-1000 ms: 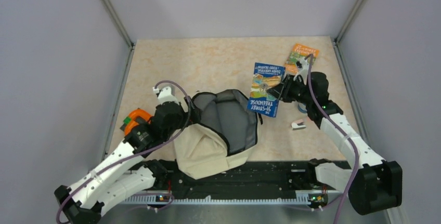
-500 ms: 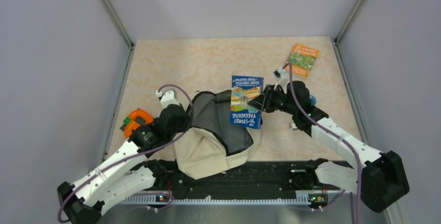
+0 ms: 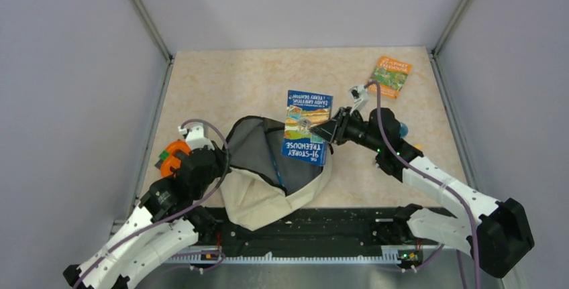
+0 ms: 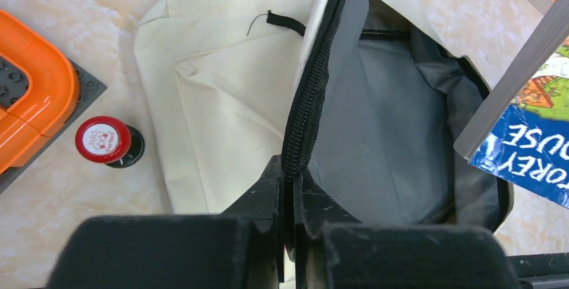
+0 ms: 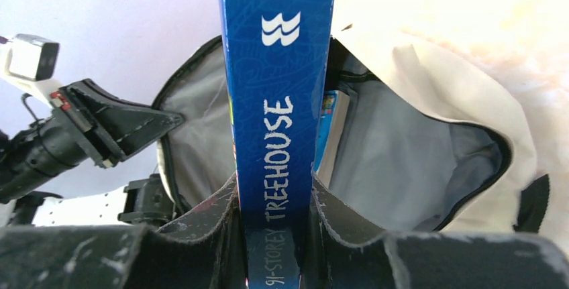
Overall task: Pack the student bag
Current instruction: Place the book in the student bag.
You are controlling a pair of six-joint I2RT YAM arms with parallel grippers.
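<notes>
partly over student bag (image 3: 258, 202) rim, book (image 3: 306, 128)

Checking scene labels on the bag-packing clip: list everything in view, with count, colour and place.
student bag: 1, cream with grey lining, near middle of the table, mouth open
blue book: 1, blue, held over the bag's open mouth
orange book: 1, orange and green, flat at the far right corner of the table
toy track: 1, orange on a dark grey studded plate, left edge of the table
stamp: 1, red top and black body, standing between the toy track and the bag
table: 1, beige marbled, under everything
left hand: 1, black, shut on the bag's zipper rim
right hand: 1, black, shut on the blue book, a finger on each cover
</notes>
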